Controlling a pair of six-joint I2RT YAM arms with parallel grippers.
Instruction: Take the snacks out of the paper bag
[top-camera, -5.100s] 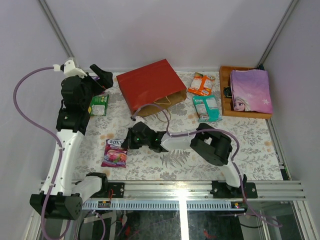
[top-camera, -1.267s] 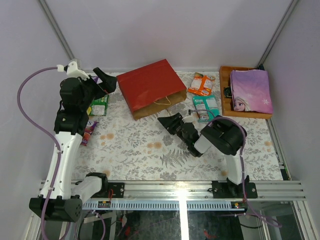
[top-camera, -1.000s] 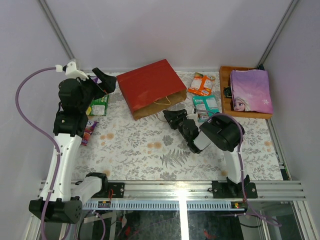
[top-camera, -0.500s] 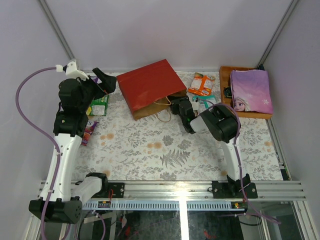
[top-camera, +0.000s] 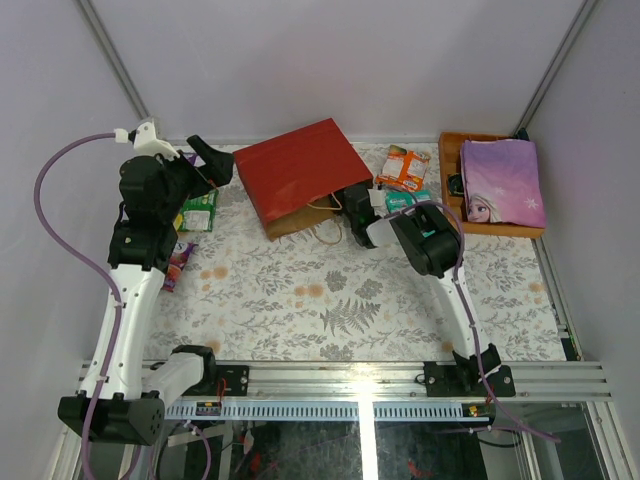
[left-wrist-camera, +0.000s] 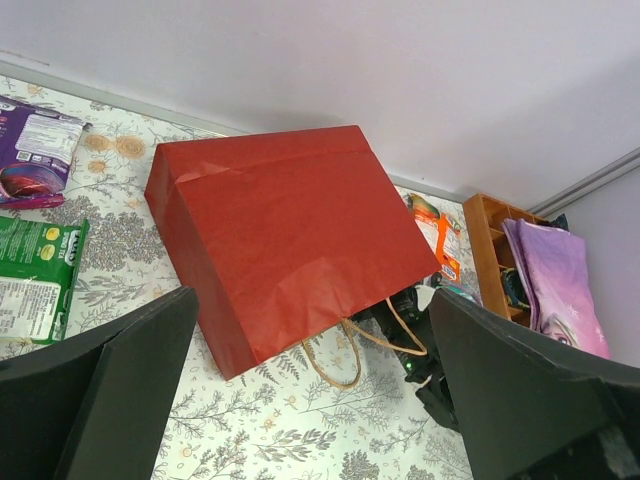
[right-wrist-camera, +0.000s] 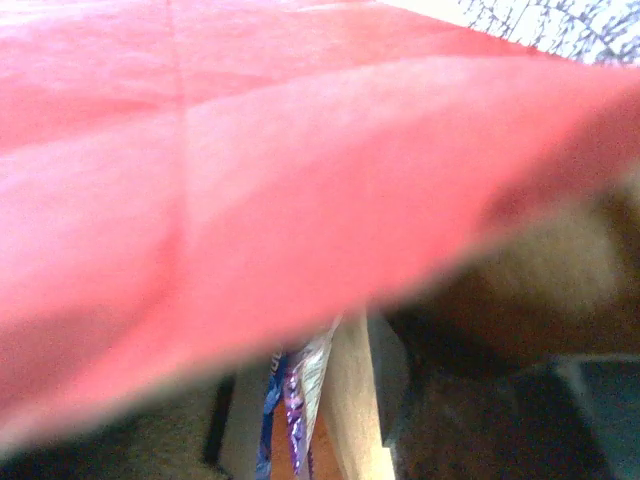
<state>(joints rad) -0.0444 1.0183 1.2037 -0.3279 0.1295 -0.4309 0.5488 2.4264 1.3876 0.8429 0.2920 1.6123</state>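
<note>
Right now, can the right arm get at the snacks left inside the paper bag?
Probably yes: the right hand sits at the paper bag's open mouth, and a packet shows just inside, with nothing between.

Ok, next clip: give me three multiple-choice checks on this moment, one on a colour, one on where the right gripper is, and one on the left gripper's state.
1. The packet farthest back, between the paper bag and the wooden tray, is: A pink; B orange; C yellow.
2. The right gripper is: A over the wooden tray; B down by its own base; C at the paper bag's open mouth.
3. The left gripper is: A wide open, holding nothing; B shut on the paper bag; C shut on the packet.

Answers:
1 B, the top view shows orange foil.
2 C, the top view puts its tip at the bag's opening, and its wrist view looks inside the bag.
3 A, the left wrist view shows both fingers far apart with nothing held between them.
</note>
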